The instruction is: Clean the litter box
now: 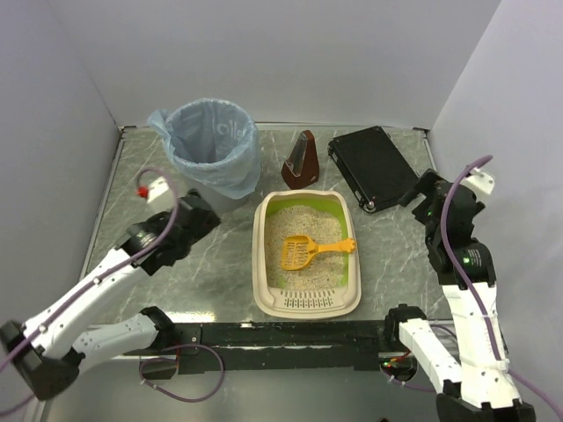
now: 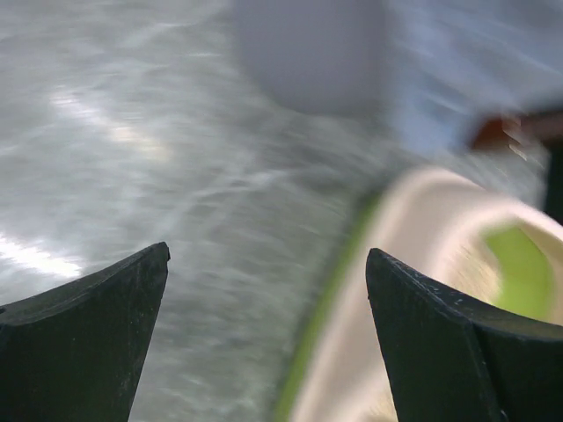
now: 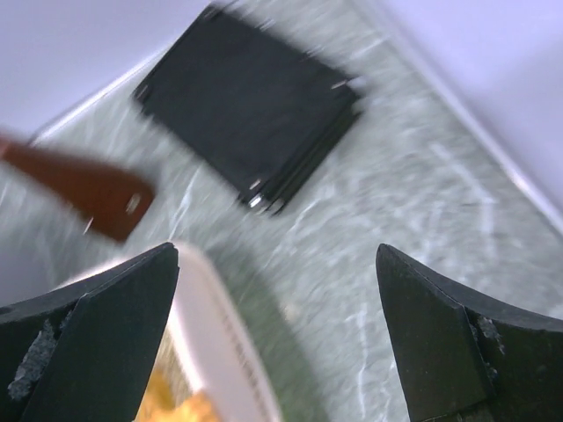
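Note:
The cream litter box (image 1: 308, 302) lies at the table's centre, with sandy litter inside and a lime-green inner wall. An orange slotted scoop (image 1: 303, 251) rests flat on the litter, its handle pointing right. My left gripper (image 1: 211, 220) hovers open just left of the box's far left corner. In the left wrist view the box rim (image 2: 413, 229) runs past the right finger of this gripper (image 2: 268, 255), and nothing sits between the fingers. My right gripper (image 1: 412, 195) stands open to the right of the box. In the right wrist view it (image 3: 277, 255) is empty, with the rim (image 3: 220, 334) and the scoop (image 3: 176, 409) near its left finger.
A round bin lined with a blue bag (image 1: 211, 145) stands at the back left, close to the left gripper. A brown wedge-shaped stand (image 1: 302, 163) sits behind the box. A flat black case (image 1: 374, 165) lies at the back right, just beyond the right gripper. White walls enclose the table.

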`<state>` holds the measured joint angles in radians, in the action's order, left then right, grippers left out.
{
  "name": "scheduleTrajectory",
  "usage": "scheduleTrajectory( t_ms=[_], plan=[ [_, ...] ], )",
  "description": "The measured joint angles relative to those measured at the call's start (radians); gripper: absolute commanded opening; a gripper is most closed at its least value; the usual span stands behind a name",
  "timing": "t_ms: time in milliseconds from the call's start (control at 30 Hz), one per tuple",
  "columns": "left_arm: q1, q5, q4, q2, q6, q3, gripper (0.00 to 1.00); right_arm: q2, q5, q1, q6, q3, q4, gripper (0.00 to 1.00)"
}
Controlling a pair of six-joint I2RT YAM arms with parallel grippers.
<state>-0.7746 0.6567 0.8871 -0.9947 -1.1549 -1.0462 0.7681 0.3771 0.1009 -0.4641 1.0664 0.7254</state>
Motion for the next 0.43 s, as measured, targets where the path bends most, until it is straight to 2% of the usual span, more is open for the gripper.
scheduleTrajectory(
  t_ms=[100,200,333,433],
  plan=[
    [0.153,-0.011,0.060,0.060,-0.039,0.066,0.97,0.003,0.043,-0.068,-0.019,-0.006,0.000,1.00],
    [0.272,-0.018,0.081,0.061,-0.056,0.066,0.97,0.020,0.056,-0.084,-0.023,-0.036,0.000,1.00],
    [0.371,-0.033,0.084,0.037,-0.060,0.062,0.97,0.032,0.054,-0.084,-0.015,-0.075,-0.004,1.00],
    [0.386,-0.031,0.096,0.018,-0.061,0.045,0.97,0.021,0.076,-0.084,-0.018,-0.091,-0.006,1.00]
  ],
)
